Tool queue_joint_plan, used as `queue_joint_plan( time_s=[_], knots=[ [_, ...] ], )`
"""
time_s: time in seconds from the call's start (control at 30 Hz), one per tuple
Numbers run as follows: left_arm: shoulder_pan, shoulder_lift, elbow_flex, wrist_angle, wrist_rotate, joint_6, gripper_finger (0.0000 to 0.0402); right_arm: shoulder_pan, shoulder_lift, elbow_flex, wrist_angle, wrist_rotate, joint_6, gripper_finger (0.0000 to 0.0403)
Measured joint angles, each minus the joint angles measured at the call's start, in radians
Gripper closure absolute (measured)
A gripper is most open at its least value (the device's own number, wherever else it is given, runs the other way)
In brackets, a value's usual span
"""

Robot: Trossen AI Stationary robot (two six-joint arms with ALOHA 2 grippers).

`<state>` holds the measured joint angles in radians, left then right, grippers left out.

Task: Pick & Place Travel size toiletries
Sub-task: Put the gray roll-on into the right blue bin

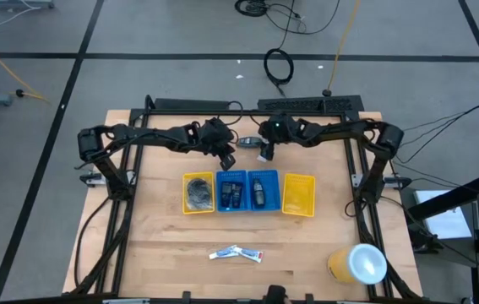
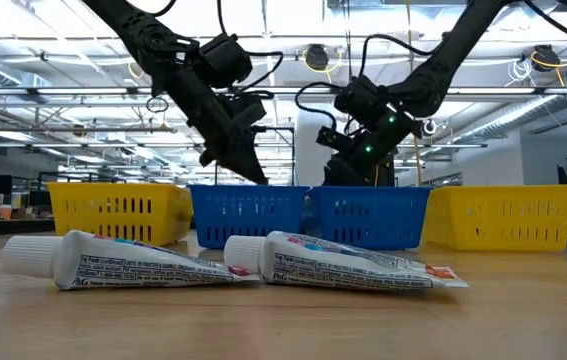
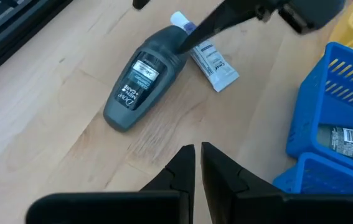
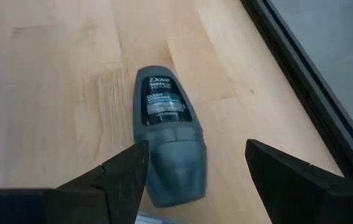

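a concrete floor with dark lines and loose cables surrounds the light wooden table, framed by dark rails. on its near right corner lies the large yellow-and-white cylinder. across the middle runs a row of four trays: a yellow tray holding a grey mesh pad, two blue trays with dark bottles in them, and a second yellow tray on the right. both dark arms reach in over the far side of the table, behind the trays.

the right gripper hangs low over the far middle of the table with its fingers spread wide, clamping nothing. a dark grey dove roll-on bottle lies flat on the wood straight ahead of it, the cap end reaching in between the two fingertips with a gap showing only on the right side; whether a finger touches it i cannot tell. in the left wrist view one dark finger crosses the bottle's cap end, and a small white tube with a blue end lies just beside that end.

the left gripper hovers near the far edge of the blue trays, fingers drawn almost together and holding nothing, the bottle lying apart ahead of it.

two white toothpaste tubes lie end to end on the near part of the table, well apart from both grippers.
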<state>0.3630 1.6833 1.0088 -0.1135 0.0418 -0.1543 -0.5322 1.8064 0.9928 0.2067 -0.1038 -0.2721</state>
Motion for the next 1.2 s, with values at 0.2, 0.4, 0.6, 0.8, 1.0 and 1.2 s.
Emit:
queue_joint_plan(
  time_s=[0.2,0.4,0.6,0.8,1.0,1.2],
  knots=[
    [0.0,0.0,0.0,0.011,0.0,0.002,0.0376,0.003,0.055,0.008,0.009,-0.053,-0.002,0.0144],
    [0.0,0.0,0.0,0.01,0.001,0.002,0.0376,0.01,0.111,0.065,0.017,-0.056,-0.008,0.0145],
    [-0.004,0.0,0.0,0.01,0.0,-0.001,0.0376,0.025,0.173,0.106,-0.012,-0.056,-0.007,0.0156],
    [-0.005,0.0,0.0,0.01,0.001,0.002,0.0376,0.057,0.185,0.113,-0.013,-0.03,-0.032,0.0184],
    [-0.005,0.0,0.0,0.01,0.001,0.002,0.0376,0.059,0.185,0.113,-0.013,-0.03,-0.003,0.0206],
    [-0.005,0.0,0.0,0.01,0.001,0.002,0.0376,0.063,0.174,0.112,-0.023,-0.024,0.025,0.0206]
  ],
)
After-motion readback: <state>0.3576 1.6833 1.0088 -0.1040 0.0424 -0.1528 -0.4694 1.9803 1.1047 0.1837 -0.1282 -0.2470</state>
